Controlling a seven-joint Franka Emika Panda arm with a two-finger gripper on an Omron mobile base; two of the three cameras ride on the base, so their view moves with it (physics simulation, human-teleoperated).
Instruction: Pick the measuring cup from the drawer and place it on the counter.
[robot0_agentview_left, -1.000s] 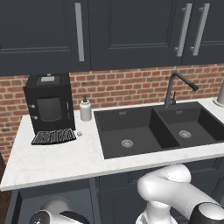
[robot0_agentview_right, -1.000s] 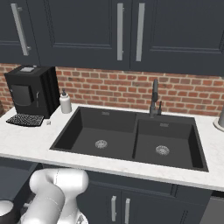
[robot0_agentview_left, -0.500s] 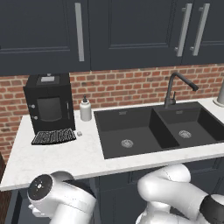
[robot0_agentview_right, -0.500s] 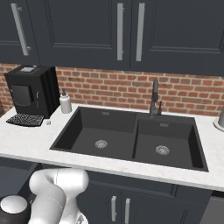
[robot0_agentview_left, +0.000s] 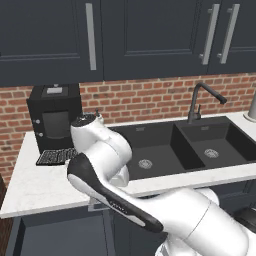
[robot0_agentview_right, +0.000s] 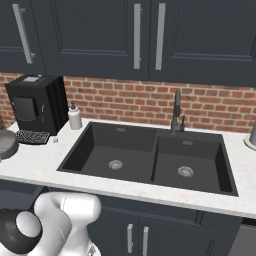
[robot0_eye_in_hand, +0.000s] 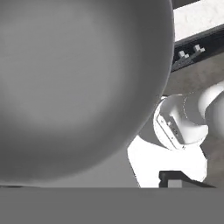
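The measuring cup (robot0_eye_in_hand: 74, 87) looms as a big light-grey round shape right against the hand camera, hiding my gripper's fingertips. In the right base view the cup (robot0_agentview_right: 6, 143) hangs at the left edge, just above the white counter (robot0_agentview_right: 45, 161) in front of the coffee machine's drip tray. Its handle is out of sight. My gripper appears shut on the cup. The white arm (robot0_agentview_left: 100, 155) rises over the counter (robot0_agentview_left: 35, 190) and covers the hand. The dark drawer (robot0_agentview_left: 50, 235) stands open below the counter's front edge.
A black coffee machine (robot0_agentview_left: 54, 114) with a drip tray (robot0_agentview_right: 31, 136) stands at the counter's left. A white soap bottle (robot0_agentview_right: 74, 118) is beside it. The black double sink (robot0_agentview_right: 150, 157) and faucet (robot0_agentview_right: 176, 111) take the middle. Upper cabinets hang above.
The arm has swung up from below the counter's edge to above the counter. The cup has come up with it and now shows at the left edge of the right base view.
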